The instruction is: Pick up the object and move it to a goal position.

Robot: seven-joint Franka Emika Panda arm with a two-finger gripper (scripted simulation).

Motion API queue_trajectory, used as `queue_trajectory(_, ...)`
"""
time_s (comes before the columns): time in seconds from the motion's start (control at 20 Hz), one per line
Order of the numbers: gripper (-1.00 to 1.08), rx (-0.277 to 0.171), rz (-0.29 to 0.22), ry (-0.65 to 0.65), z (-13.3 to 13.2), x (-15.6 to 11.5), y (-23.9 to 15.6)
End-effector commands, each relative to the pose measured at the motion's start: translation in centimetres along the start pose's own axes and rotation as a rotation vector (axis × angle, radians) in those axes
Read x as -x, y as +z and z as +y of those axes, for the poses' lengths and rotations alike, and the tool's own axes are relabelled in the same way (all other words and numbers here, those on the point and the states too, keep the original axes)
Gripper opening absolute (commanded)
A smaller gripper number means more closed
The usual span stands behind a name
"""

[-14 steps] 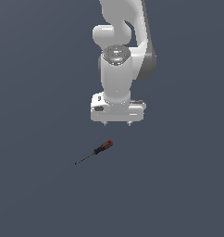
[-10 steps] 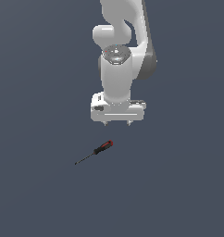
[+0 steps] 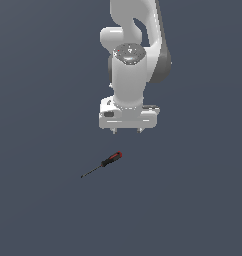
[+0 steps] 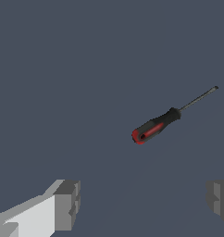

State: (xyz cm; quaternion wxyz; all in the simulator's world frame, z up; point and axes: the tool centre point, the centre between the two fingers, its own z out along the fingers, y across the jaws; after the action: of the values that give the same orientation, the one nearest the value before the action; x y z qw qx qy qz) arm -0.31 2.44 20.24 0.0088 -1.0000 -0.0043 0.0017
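Observation:
A small screwdriver (image 3: 111,160) with a black handle, red end cap and thin dark shaft lies flat on the grey floor, its tip pointing to the exterior view's lower left. It also shows in the wrist view (image 4: 156,128). My gripper (image 3: 127,131) hangs from the white arm above and slightly to the exterior view's right of the screwdriver, apart from it. In the wrist view the gripper (image 4: 141,200) is open and empty, its two grey fingertips (image 4: 67,203) standing wide apart, with the screwdriver beyond them.
Only the plain dark grey floor (image 3: 48,215) surrounds the screwdriver. The white arm (image 3: 133,55) rises out of the top of the exterior view.
The gripper has moved slightly higher and away from the screwdriver. The screwdriver has not moved.

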Motion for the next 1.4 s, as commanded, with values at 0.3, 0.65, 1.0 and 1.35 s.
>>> queue_trajectory(0.3,1.00,-0.004,-0.002,0.086,0.9,-0.7,1.1)
queue_trajectory(0.65,1.00,-0.010,-0.003,0.255,2.6,-2.0,3.2)
queue_trajectory(1.0,1.00,-0.010,-0.003,0.495,5.3,-3.6,6.5)
queue_trajectory(1.35,1.00,-0.002,0.000,0.734,8.2,-4.9,9.8)
